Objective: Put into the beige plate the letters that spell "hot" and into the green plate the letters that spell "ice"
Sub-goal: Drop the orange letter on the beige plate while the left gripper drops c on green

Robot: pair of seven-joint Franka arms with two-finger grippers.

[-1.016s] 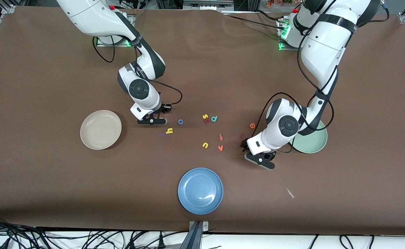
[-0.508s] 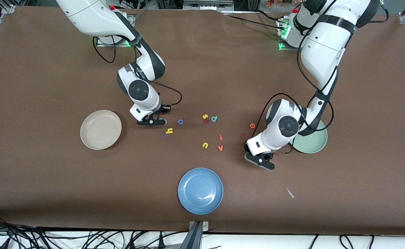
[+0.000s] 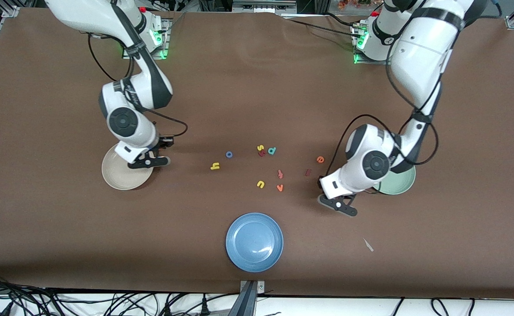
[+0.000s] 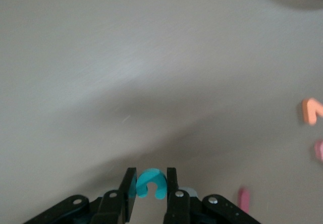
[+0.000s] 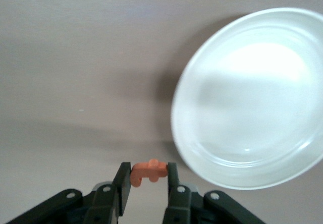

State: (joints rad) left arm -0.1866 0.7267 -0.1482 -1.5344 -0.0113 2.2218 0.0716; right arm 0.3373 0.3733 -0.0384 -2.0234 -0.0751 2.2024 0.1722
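Note:
My right gripper is shut on the orange "t", held at the rim of the beige plate, which shows pale in the right wrist view. My left gripper is shut on the teal "c", above the table beside the green plate, which that arm partly hides. On the table lie the yellow "h", blue "o", orange "e" and dark red "i".
Other letters lie mid-table: a yellow "s", a teal "d", a pinkish-red "f", a yellow "u" and an orange "v". A blue plate sits nearer the front camera.
My right arm carried the orange "t" from beside the blue "o" to the beige plate's rim. My left gripper closed on the teal "c" and shifted a little toward the green plate.

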